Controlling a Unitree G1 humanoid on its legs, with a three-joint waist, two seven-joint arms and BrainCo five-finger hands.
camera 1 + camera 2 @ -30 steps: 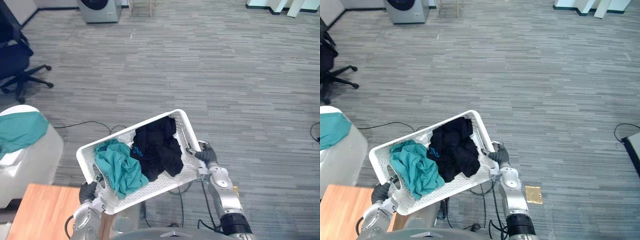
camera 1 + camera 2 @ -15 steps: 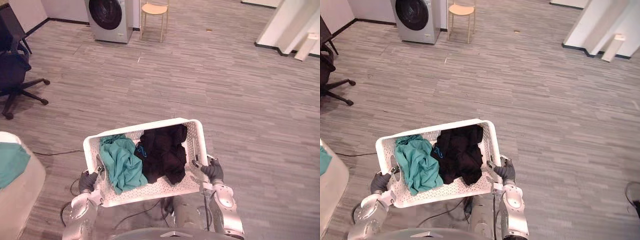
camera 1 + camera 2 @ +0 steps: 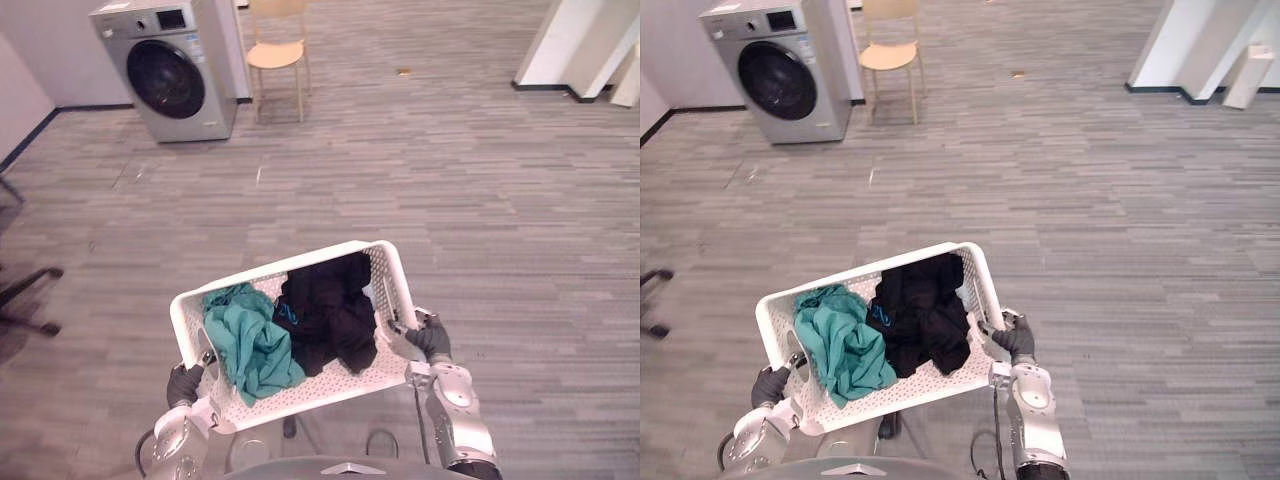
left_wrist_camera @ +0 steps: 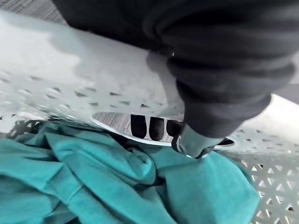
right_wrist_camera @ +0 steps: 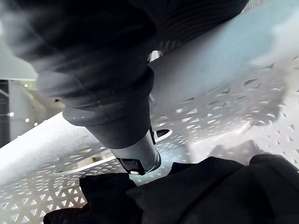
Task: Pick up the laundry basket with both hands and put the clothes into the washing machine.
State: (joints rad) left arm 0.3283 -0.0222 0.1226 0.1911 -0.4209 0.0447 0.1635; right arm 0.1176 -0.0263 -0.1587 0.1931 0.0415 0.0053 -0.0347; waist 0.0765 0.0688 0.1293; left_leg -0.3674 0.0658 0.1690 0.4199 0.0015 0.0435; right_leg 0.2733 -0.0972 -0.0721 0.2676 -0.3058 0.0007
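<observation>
I carry a white perforated laundry basket [image 3: 392,281] in front of me, above the floor. Inside lie a teal garment [image 3: 248,340] on the left and a black garment [image 3: 325,312] on the right. My left hand [image 3: 183,383] grips the basket's left handle; its dark fingertips [image 4: 147,127] poke through the handle slot beside the teal cloth [image 4: 93,182]. My right hand [image 3: 427,338] is curled on the right handle, its thumb [image 5: 135,151] hooked over the rim next to the black cloth [image 5: 196,191]. The silver washing machine [image 3: 168,68], door closed, stands at the far left by the wall.
A wooden chair [image 3: 278,50] stands just right of the washing machine. A white pillar [image 3: 565,40] rises at the far right. An office chair's base [image 3: 25,300] pokes in at the left edge. Open grey plank floor lies between me and the machine.
The whole view has swung and moved on: the washing machine and chair look larger and nearer, and the couch has left the picture. Both hands keep their hold on the basket.
</observation>
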